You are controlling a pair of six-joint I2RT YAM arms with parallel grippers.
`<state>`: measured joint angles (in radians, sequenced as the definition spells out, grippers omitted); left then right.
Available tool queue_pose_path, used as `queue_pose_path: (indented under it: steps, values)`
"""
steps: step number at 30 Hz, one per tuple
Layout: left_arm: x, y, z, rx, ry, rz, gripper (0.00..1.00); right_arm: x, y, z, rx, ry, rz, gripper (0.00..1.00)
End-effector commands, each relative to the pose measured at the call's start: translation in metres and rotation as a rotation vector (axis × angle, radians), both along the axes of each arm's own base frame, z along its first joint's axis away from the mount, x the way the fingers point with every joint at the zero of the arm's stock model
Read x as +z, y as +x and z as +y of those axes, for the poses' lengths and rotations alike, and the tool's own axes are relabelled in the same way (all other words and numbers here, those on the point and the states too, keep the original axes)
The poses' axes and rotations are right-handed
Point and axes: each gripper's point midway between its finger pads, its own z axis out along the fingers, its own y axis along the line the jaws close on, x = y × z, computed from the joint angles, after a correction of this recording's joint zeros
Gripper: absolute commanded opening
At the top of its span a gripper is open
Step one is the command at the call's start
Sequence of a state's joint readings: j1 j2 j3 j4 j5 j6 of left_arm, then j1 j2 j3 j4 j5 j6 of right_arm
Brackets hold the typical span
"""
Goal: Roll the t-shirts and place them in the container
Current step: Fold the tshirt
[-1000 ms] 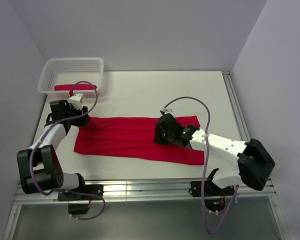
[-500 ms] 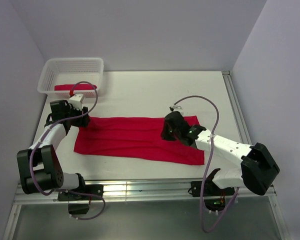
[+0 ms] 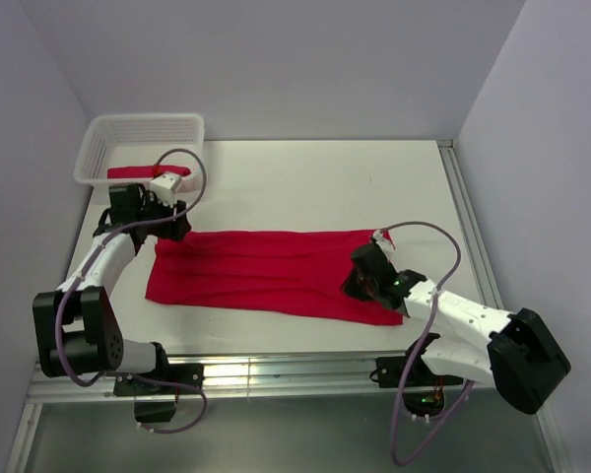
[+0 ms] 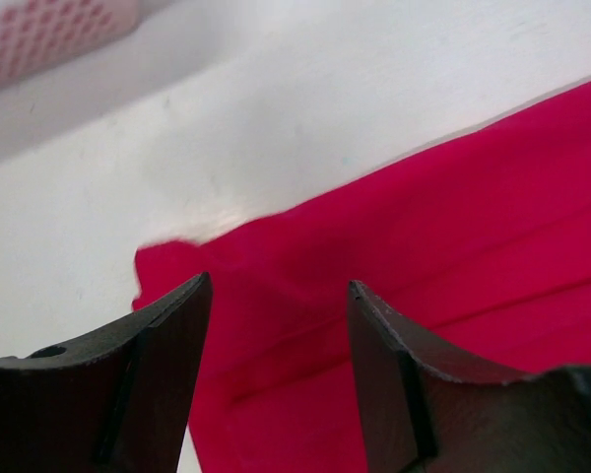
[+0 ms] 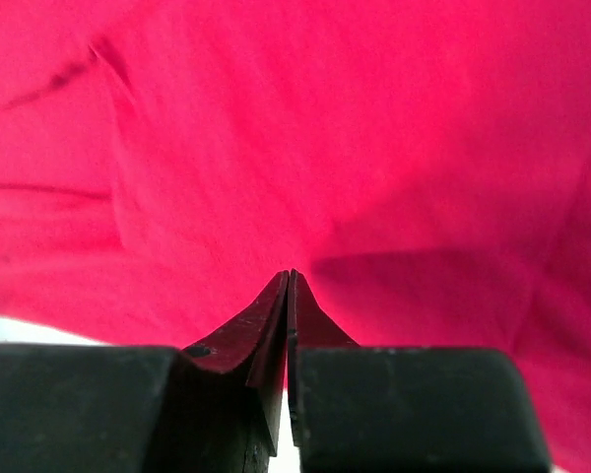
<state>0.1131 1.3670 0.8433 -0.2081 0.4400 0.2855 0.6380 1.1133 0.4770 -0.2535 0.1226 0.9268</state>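
Note:
One crimson t-shirt lies flat on the table, folded into a long strip. A second t-shirt lies rolled in the white mesh basket. My left gripper is open just above the strip's far left corner. In the left wrist view the gripper has red cloth between and below its fingers. My right gripper is over the strip's right end. In the right wrist view the gripper is shut, tips together, low over the cloth. No cloth shows between the tips.
The basket stands at the far left corner of the table and shows blurred in the left wrist view. A metal rail runs along the near edge. Grey walls close in the left, right and back.
My right gripper has moved right and nearer along the strip, from its middle to its right end. My left gripper has shifted slightly right over the far left corner.

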Motion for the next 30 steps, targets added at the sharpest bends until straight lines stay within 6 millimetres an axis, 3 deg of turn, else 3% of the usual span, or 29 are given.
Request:
queue_pose_path:
  steps: [1,2,3,4,6,8,9,10,13,19,23,28,30]
  values:
    - [0.025,0.015,-0.035,-0.141,-0.001,-0.051,0.63,0.003,-0.012,-0.001,-0.068,0.055,0.008,0.07]
    - [0.025,0.018,-0.043,-0.168,-0.001,-0.05,0.63,-0.003,-0.017,-0.004,-0.077,0.05,0.019,0.06]
    - [0.013,0.018,-0.06,-0.214,-0.004,-0.01,0.63,-0.003,-0.019,-0.006,-0.085,0.051,0.016,0.05]
    - [0.019,0.026,-0.066,-0.225,-0.004,-0.016,0.63,-0.006,-0.022,-0.009,-0.097,0.043,0.027,0.02]
    - [0.006,0.037,-0.082,-0.258,-0.019,0.031,0.63,-0.013,-0.025,-0.015,-0.126,0.019,0.051,0.0]
    - [-0.003,0.045,-0.087,-0.256,-0.034,0.068,0.62,-0.017,-0.029,-0.021,-0.144,-0.011,0.081,0.0]
    - [-0.022,0.049,-0.089,-0.253,-0.041,0.123,0.62,-0.022,-0.03,-0.024,-0.168,-0.028,0.104,0.0]
    - [-0.019,0.057,-0.091,-0.243,-0.053,0.143,0.62,-0.024,-0.03,-0.027,-0.183,-0.05,0.114,0.0]
    - [-0.036,0.065,-0.094,-0.22,-0.08,0.22,0.61,-0.029,-0.029,-0.033,-0.216,-0.097,0.145,0.0]
    - [-0.04,0.062,-0.094,-0.202,-0.082,0.218,0.61,-0.043,-0.021,-0.048,-0.275,-0.174,0.216,0.0]
    - [-0.042,0.057,-0.09,-0.184,-0.053,0.218,0.61,-0.041,0.0,-0.057,-0.301,-0.192,0.222,0.0]
    - [-0.051,0.054,-0.081,-0.144,-0.004,0.227,0.62,-0.043,0.015,-0.087,-0.35,-0.291,0.285,0.0]
    - [-0.054,0.053,-0.078,-0.129,0.009,0.234,0.62,-0.037,0.029,-0.096,-0.332,-0.344,0.286,0.0]
